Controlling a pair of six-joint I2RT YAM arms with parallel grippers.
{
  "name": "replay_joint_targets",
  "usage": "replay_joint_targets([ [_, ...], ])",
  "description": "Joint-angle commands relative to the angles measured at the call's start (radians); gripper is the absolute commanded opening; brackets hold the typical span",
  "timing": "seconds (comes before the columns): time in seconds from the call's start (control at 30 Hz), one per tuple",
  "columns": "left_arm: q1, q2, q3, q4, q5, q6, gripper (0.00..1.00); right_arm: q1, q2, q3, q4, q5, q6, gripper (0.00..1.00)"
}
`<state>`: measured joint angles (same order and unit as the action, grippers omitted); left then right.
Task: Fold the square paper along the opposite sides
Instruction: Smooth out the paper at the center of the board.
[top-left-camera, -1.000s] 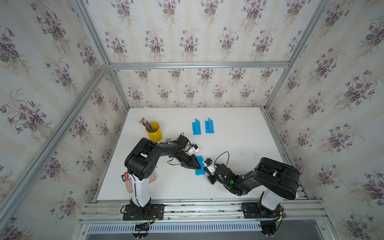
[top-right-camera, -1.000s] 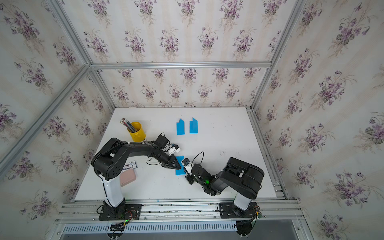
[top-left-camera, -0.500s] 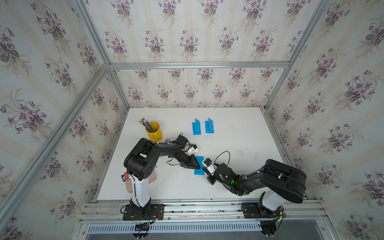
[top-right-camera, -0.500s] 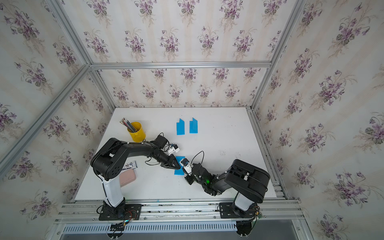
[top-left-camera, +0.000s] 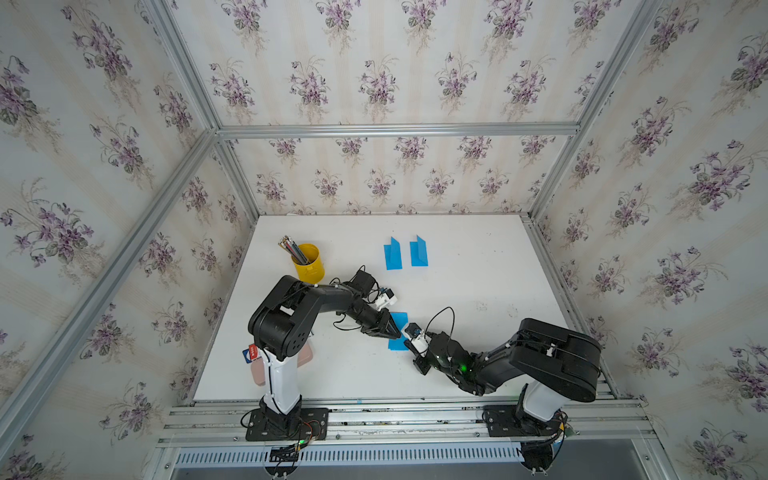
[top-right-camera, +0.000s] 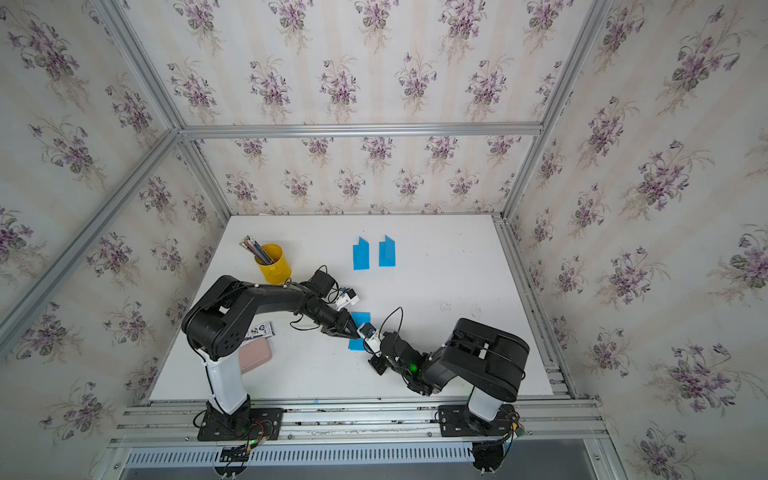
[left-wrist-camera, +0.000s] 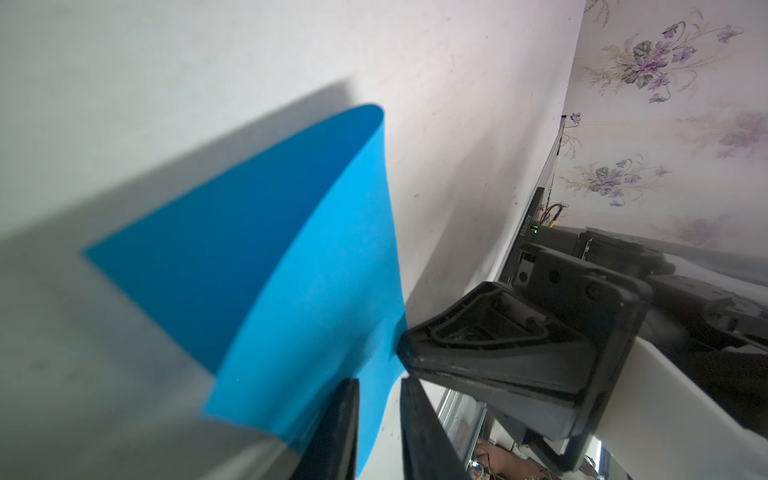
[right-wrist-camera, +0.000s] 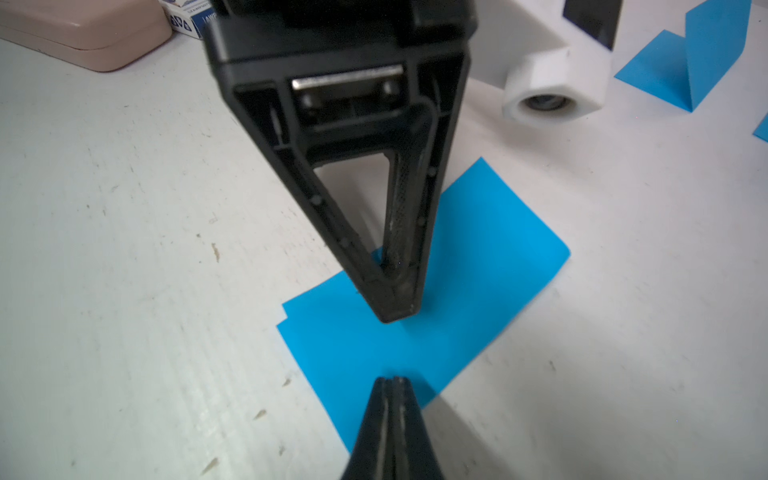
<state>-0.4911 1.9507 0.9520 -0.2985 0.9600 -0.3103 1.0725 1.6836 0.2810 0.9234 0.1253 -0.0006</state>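
Observation:
The blue square paper (top-left-camera: 400, 321) (top-right-camera: 360, 318) lies on the white table (top-left-camera: 478, 266), doubled over with its two layers slightly offset at one corner (right-wrist-camera: 478, 257). In the left wrist view one part of it curls up off the table (left-wrist-camera: 291, 249). My left gripper (top-left-camera: 396, 333) (top-right-camera: 356, 333) (left-wrist-camera: 378, 380) points down onto the middle of the paper, its jaws a narrow gap apart with nothing clamped. My right gripper (top-left-camera: 406, 338) (right-wrist-camera: 392, 380) is shut, its tip at the paper's near edge, facing the left gripper (right-wrist-camera: 395, 309).
Two other folded blue papers (top-left-camera: 392, 253) (top-left-camera: 418, 251) stand at the back. A yellow cup of pencils (top-left-camera: 308, 262) is behind the left arm. A pink case (top-right-camera: 254, 355) and a small card box (top-right-camera: 259, 330) lie by the left arm's base.
The right arm's elbow has shifted a little outward and back. The left gripper's tip stays at the same spot on the paper, while the right one's has moved a little toward the front.

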Motion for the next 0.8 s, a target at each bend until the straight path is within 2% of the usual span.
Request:
replay_joint_targets([
  [0.0, 0.002, 0.035, -0.021, -0.134, -0.412, -0.001, 0.26, 0.018, 0.003, 0.0, -0.117, 0.007, 0.006, 0.0],
  [0.4, 0.004, 0.037, -0.022, -0.132, -0.403, 0.004, 0.26, 0.038, -0.163, -0.026, -0.177, 0.056, 0.037, 0.0],
  [0.47, 0.005, 0.033, -0.024, -0.131, -0.402, 0.002, 0.26, -0.016, -0.173, -0.024, -0.122, 0.035, 0.055, 0.0],
  [0.6, 0.005, 0.026, -0.034, -0.124, -0.398, -0.002, 0.26, -0.17, -0.119, 0.01, 0.043, -0.083, 0.119, 0.0],
  [0.77, 0.003, 0.029, -0.038, -0.121, -0.392, -0.005, 0.26, -0.234, 0.027, 0.104, 0.181, -0.164, 0.153, 0.0],
])
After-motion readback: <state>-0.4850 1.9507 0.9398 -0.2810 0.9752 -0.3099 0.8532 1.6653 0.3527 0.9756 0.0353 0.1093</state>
